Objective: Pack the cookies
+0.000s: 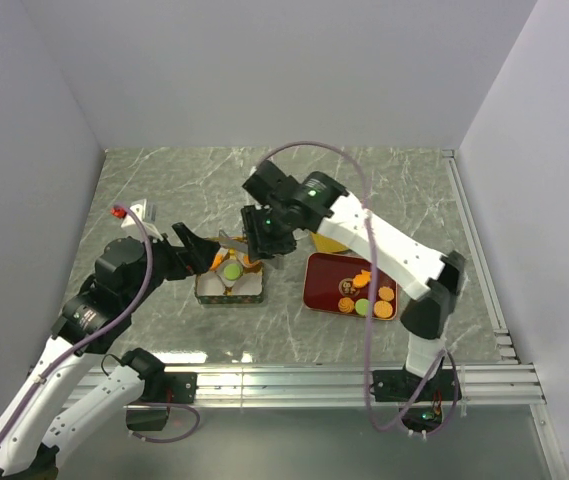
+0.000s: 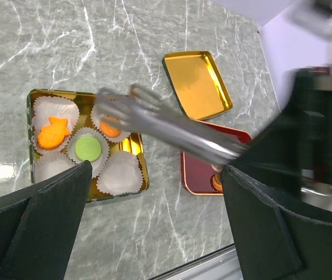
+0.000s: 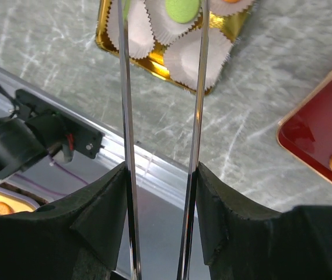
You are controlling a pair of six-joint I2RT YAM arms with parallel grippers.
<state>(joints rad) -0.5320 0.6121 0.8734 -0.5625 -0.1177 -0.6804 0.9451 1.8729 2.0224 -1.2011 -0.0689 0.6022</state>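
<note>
A gold tin point(image 2: 143, 170) holds white paper cups. In the cups lie an orange fish-shaped cookie point(image 2: 53, 133), a green round cookie point(image 2: 87, 148) and an orange cookie point(image 2: 111, 128). My right gripper point(image 1: 264, 240) is shut on metal tongs point(image 2: 171, 131). The tongs' tips hang over the orange cookie; I cannot tell if they touch it. In the right wrist view the tongs point(image 3: 125, 116) run up past the green cookie point(image 3: 182, 9). More cookies point(image 1: 369, 298) lie on a red tray point(image 1: 321, 280). My left gripper point(image 1: 196, 250) is open and empty beside the tin.
A gold lid point(image 2: 198, 84) lies behind the red tray point(image 2: 198, 175). An aluminium rail point(image 1: 314, 380) runs along the table's near edge. White walls enclose the marble table on three sides. The right arm reaches over the red tray.
</note>
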